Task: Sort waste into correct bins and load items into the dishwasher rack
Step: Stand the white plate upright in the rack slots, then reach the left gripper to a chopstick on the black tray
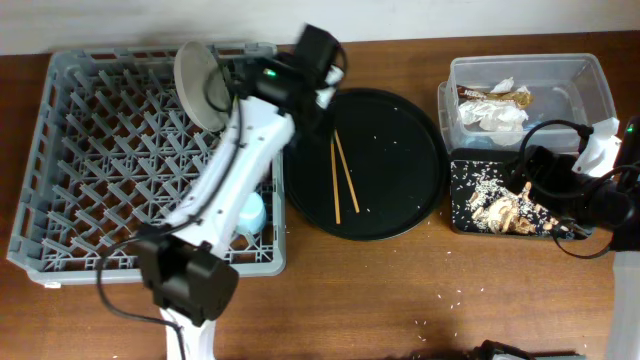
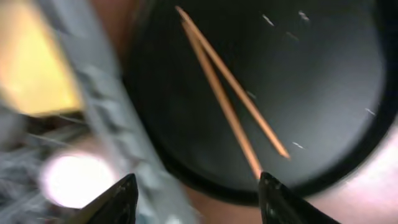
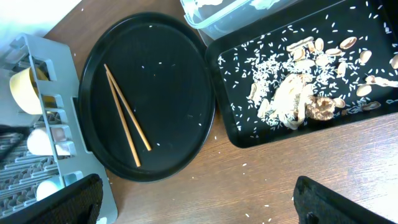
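Observation:
The grey dishwasher rack [image 1: 60,200] holds the pale plate [image 1: 198,85] on edge, a light blue cup [image 1: 250,215] and a yellow bowl [image 3: 25,90]. The wooden chopsticks [image 1: 342,180] lie on the round black tray [image 1: 400,120] and also show in the left wrist view [image 2: 230,93]. My left gripper [image 1: 300,105] is open and empty over the rack's right edge. The clear tub [image 1: 590,80] holds napkins [image 1: 490,115] and a wrapper [image 1: 510,97]. The shallow black tray [image 1: 462,200] holds food scraps [image 1: 505,210]. My right gripper [image 1: 545,172] is open and empty above it.
Loose rice grains [image 1: 455,295] lie on the brown table in front of the trays. The round tray sits between the rack and the two bins. The right arm's cables [image 1: 560,130] loop over the black tray's far side.

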Controlling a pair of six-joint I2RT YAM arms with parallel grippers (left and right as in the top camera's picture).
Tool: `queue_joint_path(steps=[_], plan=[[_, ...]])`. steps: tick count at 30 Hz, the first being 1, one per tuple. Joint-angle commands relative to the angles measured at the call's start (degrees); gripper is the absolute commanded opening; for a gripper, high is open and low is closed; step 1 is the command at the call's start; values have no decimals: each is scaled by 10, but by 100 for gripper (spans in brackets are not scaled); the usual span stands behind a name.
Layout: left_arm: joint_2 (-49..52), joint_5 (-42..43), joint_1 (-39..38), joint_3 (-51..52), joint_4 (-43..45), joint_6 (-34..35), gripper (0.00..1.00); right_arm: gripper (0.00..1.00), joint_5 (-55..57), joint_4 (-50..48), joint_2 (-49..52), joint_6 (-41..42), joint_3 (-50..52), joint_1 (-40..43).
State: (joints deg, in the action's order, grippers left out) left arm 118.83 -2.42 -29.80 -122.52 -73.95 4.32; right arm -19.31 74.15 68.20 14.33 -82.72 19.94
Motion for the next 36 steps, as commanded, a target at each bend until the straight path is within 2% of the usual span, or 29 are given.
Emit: queue_joint_path(steps=[1, 2, 6, 9, 11, 19, 27, 36], plan=[[63, 51, -26, -2, -24, 72, 73, 98, 5, 0, 0, -6, -3, 4], [75, 50, -35, -2, -27, 81, 77, 98, 5, 0, 0, -6, -3, 4], [130, 51, -60, -2, -26, 86, 78, 98, 5, 0, 0, -6, -3, 4], [162, 52, -64, -2, -26, 106, 66, 98, 5, 0, 0, -6, -3, 4], [179, 52, -64, -2, -26, 118, 50, 99, 5, 0, 0, -6, -3, 4], [209, 50, -58, -2, -3, 133, 34, 98, 5, 0, 0, -6, -3, 4], [217, 32, -33, -1, 32, 186, 30, 98, 5, 0, 0, -6, -3, 4], [247, 51, -30, -1, 41, 186, 25, 98, 5, 0, 0, -6, -3, 4]])
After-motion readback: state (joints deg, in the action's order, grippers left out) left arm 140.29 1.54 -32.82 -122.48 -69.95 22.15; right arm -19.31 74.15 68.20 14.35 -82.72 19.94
